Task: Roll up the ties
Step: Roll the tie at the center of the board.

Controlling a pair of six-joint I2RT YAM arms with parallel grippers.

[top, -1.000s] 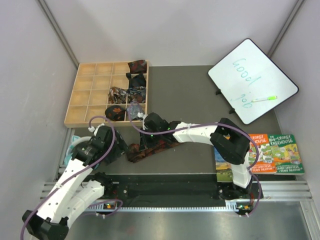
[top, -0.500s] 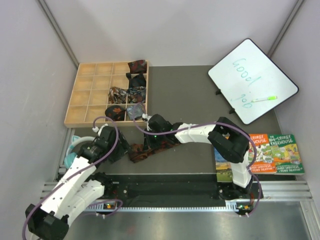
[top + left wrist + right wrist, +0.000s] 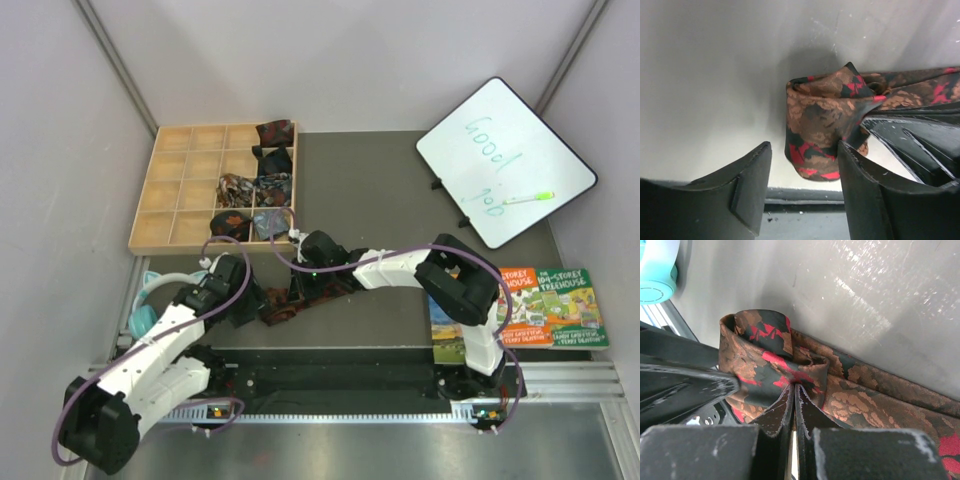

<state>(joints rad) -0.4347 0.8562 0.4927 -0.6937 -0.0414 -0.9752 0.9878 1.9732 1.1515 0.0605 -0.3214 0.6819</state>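
Long brown-rust tie (image 3: 292, 300) lies on the dark surface (image 3: 400, 190) nr the front edge. Its L end is wound into a loose roll and the rest runs off under the right arm. The right hand (image 3: 793, 390) is pressed fully together, tips poked into the fold at the roll's centre (can't tell if cloth is actually caught btwn them). The left hand (image 3: 804, 150) is spread and low at the roll, one finger touching the roll's lower edge, the other apart from it w/ bare surface btwn, so no grip yet. Main risk, IMO: closing from this offset shoves the roll sideways instead of clamping it, and the loose turns spring open or telescope. 2nd: the two hands sit v. close, so fingers could clash, or the left could clamp onto the right's fingers. 3rd: pulling the right tips out may drag the inner turn w/ them and undo the core. Also the roll is nr the surface edge, so a hard nudge could tip it off toward the rail. Other rolled ties (image 3: 262, 185) sit in the wooden tray (image 3: 150, 215), well apart.
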